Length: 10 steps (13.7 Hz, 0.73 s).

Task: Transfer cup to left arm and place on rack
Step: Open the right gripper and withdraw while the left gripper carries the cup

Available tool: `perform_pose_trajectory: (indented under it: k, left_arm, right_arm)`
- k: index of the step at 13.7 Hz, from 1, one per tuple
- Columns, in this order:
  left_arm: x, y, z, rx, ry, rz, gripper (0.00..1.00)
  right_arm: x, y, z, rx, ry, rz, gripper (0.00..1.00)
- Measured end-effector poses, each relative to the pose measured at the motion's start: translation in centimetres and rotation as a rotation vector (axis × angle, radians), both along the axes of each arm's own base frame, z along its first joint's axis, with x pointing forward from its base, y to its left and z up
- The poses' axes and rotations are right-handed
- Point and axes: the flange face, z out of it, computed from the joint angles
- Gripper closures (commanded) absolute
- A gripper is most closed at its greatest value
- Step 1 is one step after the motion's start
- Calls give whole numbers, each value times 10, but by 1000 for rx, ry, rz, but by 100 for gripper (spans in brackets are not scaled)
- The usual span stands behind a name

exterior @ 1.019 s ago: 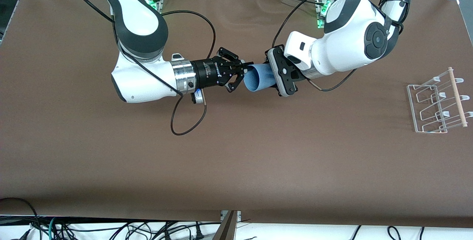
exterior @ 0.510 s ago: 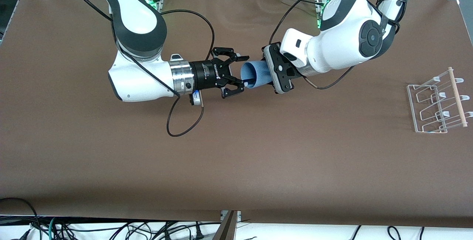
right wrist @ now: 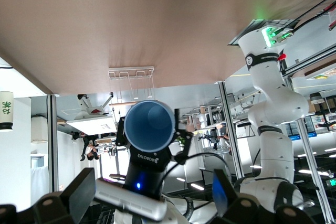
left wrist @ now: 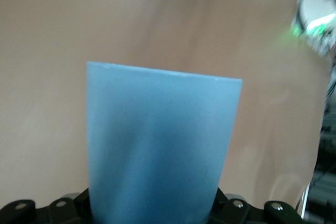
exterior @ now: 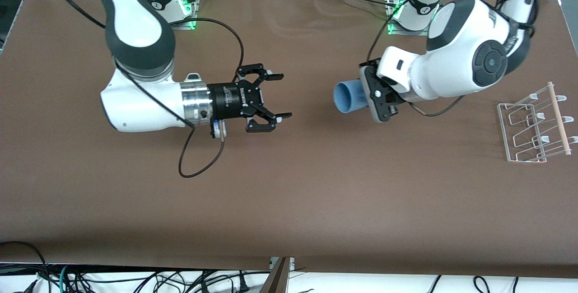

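In the front view, the left gripper (exterior: 368, 95) is clenched on the base end of the cup (exterior: 348, 96), which lies on its side in the air, mouth toward the right arm. A grip at the closed end leaves the open rim free, which probably suits slipping the cup onto the rack (exterior: 535, 123). The cup is over the table (exterior: 289, 202) toward the left arm's end, with the rack at about three o'clock from it, well apart. The right gripper (exterior: 275, 100) hangs released at about nine o'clock from the cup, fingers spread with nothing between them. It is well apart from the cup, so the handover looks done and this arm seems to be backing away.

In the left wrist view, the cup (left wrist: 160, 150) fills the middle, its wide rim at twelve o'clock and its narrow end sunk between the black jaw parts at six o'clock. It sits straight in the grasp, not skewed, which should help aim it at a slot.

In the right wrist view, the cup's open mouth (right wrist: 149, 126) faces the camera at the centre, carried by the left gripper (right wrist: 152, 153). The rack (right wrist: 131, 72) shows small at twelve o'clock from the cup. The right gripper's own fingertips (right wrist: 79, 195) stand wide at the edge, holding nothing.
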Motion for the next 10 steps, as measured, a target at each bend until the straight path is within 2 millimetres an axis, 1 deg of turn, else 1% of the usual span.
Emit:
perform_pose_trajectory:
  k: [3,4,7,9,10]
  left_arm:
    - [9,66,-7,216,0,-15,100]
    - [13,89,-9,274,-4,-30,100]
    - [25,163,-12,464,-22,-67,100]
    - [29,203,-10,595,-21,-76,100]
    - [28,219,-11,663,-7,-78,100]
  right_arm:
    - [9,-27,-3,-23,-80,41,1]
    - [14,-39,0,-16,-114,52,1]
    - [22,-83,12,-16,-221,108,1]
    - [18,-104,22,-50,-314,192,1]
    - [14,-111,29,-65,-357,233,1]
